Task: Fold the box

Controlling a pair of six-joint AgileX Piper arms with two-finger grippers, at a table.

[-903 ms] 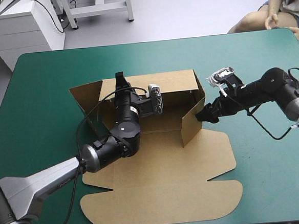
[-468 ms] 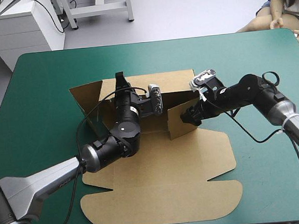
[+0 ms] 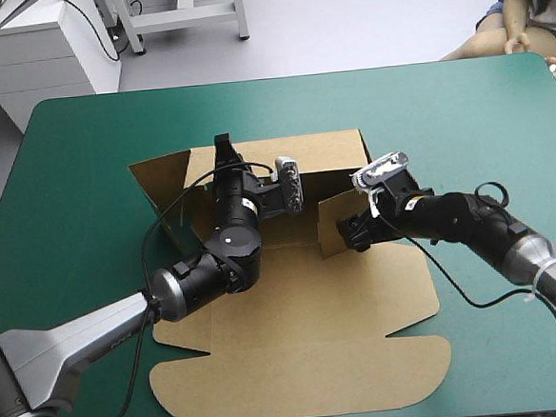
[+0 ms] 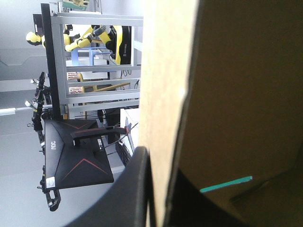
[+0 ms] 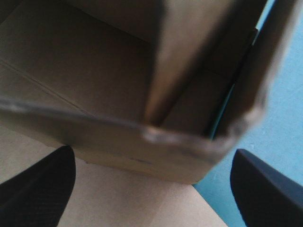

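The brown box (image 3: 295,312) lies in the middle of the teal-green cover, its lid sheet flat toward the near edge and its back wall (image 3: 303,154) raised. My left gripper (image 3: 222,147) reaches up from inside and is shut on the box at the top edge of that wall. In the left wrist view the board (image 4: 165,71) runs between the fingers of the left gripper (image 4: 158,198). The right side flap (image 3: 331,219) stands folded inward. My right gripper (image 3: 349,232) is against its outer face. In the right wrist view the right gripper (image 5: 151,153) is open, the flap's corner (image 5: 142,146) just ahead of it.
The box's left side flap (image 3: 158,193) splays outward to the left of the back wall. The lid's rounded tabs (image 3: 176,387) lie near the table's front edge. Teal-green cover (image 3: 517,344) surrounds the board on the right and far sides.
My right gripper has moved left and toward the near edge, swinging the right side flap inward against the tray. The left arm has held still on the back wall.
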